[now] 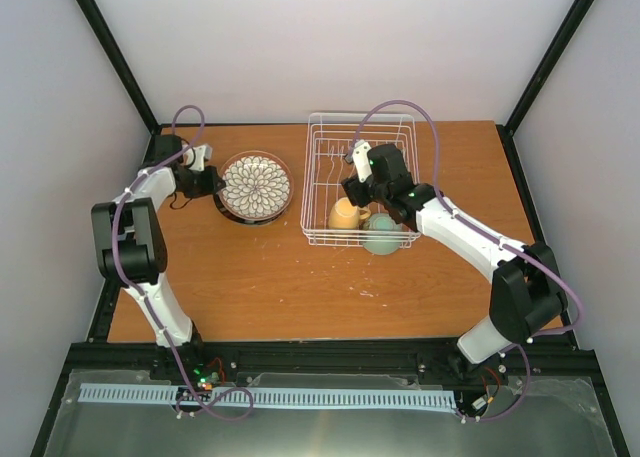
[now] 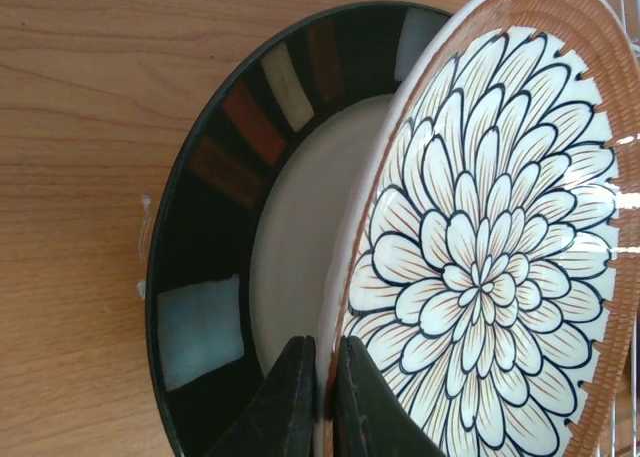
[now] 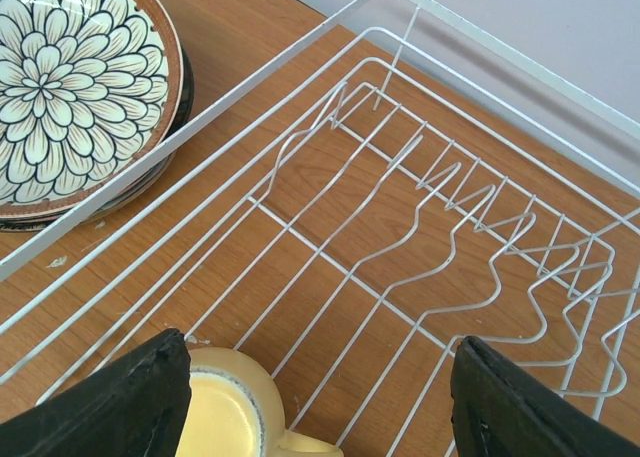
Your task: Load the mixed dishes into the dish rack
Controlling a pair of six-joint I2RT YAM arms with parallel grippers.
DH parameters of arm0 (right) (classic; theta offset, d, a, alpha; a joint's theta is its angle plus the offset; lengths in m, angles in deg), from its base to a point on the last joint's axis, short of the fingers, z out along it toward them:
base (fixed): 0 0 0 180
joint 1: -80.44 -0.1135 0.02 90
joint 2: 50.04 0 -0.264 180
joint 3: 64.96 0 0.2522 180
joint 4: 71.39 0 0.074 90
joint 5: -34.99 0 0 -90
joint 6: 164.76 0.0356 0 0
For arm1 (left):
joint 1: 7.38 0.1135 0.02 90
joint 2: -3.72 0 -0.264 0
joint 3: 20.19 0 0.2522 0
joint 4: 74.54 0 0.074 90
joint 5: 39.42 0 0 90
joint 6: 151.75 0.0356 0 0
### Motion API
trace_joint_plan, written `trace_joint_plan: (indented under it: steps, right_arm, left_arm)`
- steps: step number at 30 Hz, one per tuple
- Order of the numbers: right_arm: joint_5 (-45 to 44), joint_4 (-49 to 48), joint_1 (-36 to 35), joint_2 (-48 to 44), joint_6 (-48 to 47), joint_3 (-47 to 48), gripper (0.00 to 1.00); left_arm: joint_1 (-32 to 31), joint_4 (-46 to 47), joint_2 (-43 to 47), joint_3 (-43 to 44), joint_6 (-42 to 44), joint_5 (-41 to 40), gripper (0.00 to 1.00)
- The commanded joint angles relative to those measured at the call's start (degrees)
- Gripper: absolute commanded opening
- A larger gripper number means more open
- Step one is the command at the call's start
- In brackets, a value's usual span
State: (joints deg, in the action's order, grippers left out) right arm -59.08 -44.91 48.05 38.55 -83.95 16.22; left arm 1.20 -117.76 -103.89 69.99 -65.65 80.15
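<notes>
The white petal-patterned plate [image 1: 256, 184] lies on top of a stack left of the white wire dish rack [image 1: 322, 135]. My left gripper [image 1: 205, 182] is shut on that plate's left rim; in the left wrist view its jaws [image 2: 325, 397] pinch the rim of the petal plate [image 2: 480, 267], tilted up off the cream plate with dark rim [image 2: 300, 237]. My right gripper [image 1: 357, 189] is open and empty above the rack [image 3: 400, 227]. The yellow mug [image 1: 344, 215] and the pale green bowl [image 1: 381, 233] sit at the rack's near end; the mug also shows in the right wrist view [image 3: 225, 407]. Pink and mint plates are hidden.
The plate stack [image 3: 80, 97] sits just outside the rack's left wall. Upright plate prongs [image 3: 470, 192] fill the rack's far half. Black frame posts and pale walls close in the wooden table [image 1: 250, 287] on three sides.
</notes>
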Motion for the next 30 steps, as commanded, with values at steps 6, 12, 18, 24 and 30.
trace_joint_plan:
  steps: [6, 12, 18, 24, 30]
  right_arm:
    - [5.26, -4.97, 0.38, -1.08, 1.84, -0.93, 0.73]
    - [14.23, -7.65, 1.32, 0.23, 5.10, -0.37, 0.76]
    - [27.27, -10.86, 2.76, 4.44, 9.34, 0.92, 0.81]
    - [43.24, -14.33, 4.69, 9.32, 16.67, 3.77, 0.84]
    - [52.77, -18.34, 4.95, 12.51, 22.51, 6.88, 0.92]
  left_arm:
    - [-0.30, 1.35, 11.68, -1.59, 2.19, 0.23, 0.01]
    - [-0.22, 2.01, 16.75, -1.01, 1.56, 4.64, 0.01]
    - [-0.22, 2.05, 20.22, 0.04, 1.61, 8.92, 0.01]
    - [-0.26, 2.49, 23.41, 0.33, 0.43, 17.25, 0.01]
    - [-0.25, 4.34, 26.60, -2.25, -1.23, 22.10, 0.01]
